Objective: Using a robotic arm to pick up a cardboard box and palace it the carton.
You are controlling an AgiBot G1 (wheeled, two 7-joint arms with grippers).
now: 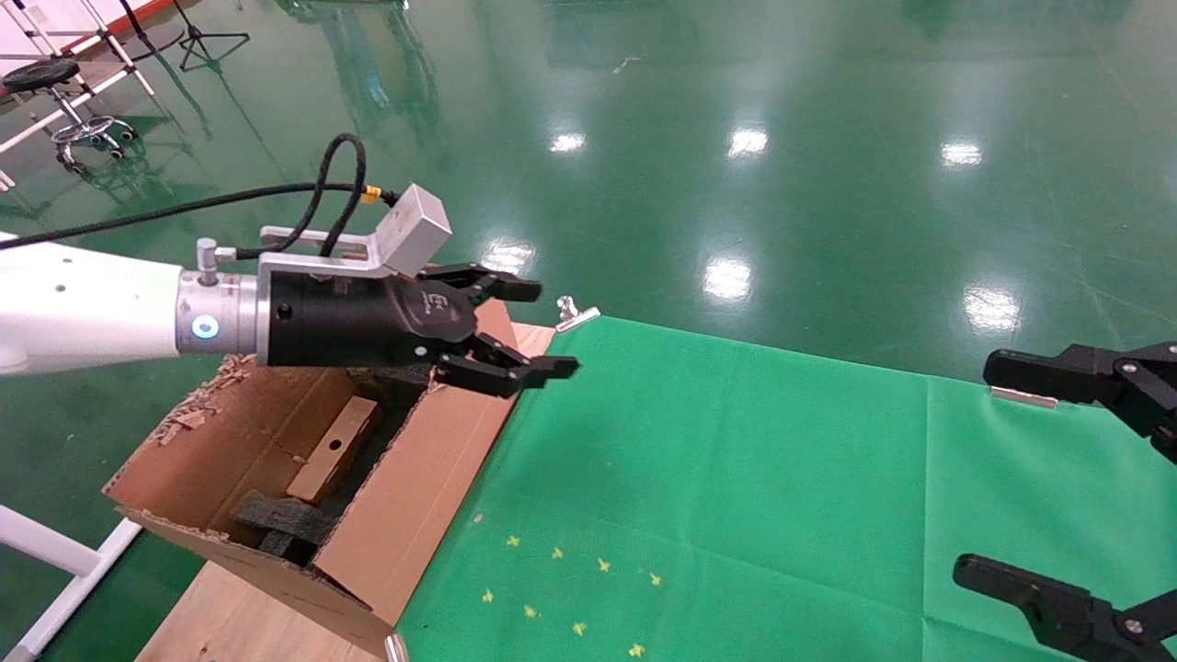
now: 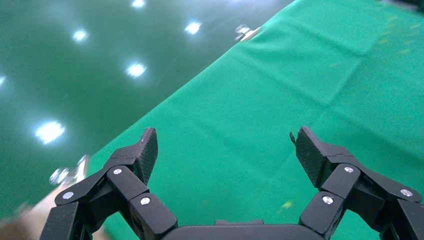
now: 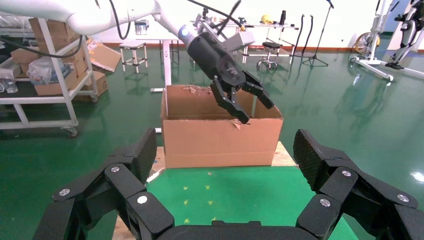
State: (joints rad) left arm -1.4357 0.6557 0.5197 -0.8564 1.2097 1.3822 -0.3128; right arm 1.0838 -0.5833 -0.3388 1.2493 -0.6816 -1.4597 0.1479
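Note:
The small cardboard box (image 1: 333,449) lies inside the carton (image 1: 432,478), leaning on black foam blocks (image 1: 280,519), its round hole facing up. My left gripper (image 1: 552,329) is open and empty. It hovers above the carton's far right corner, at the edge of the green cloth. In the left wrist view the left gripper (image 2: 225,145) shows only cloth between its fingers. The right gripper (image 1: 975,469) is open and empty at the table's right side. The right wrist view shows the right gripper (image 3: 225,150) facing the carton (image 3: 220,140), with the left gripper (image 3: 250,102) above it.
A green cloth (image 1: 736,478) with small yellow marks (image 1: 570,588) covers the table. A metal clip (image 1: 575,313) holds its far corner. The carton stands on a wooden board (image 1: 230,616). A stool (image 1: 55,92) and stands are far off on the floor.

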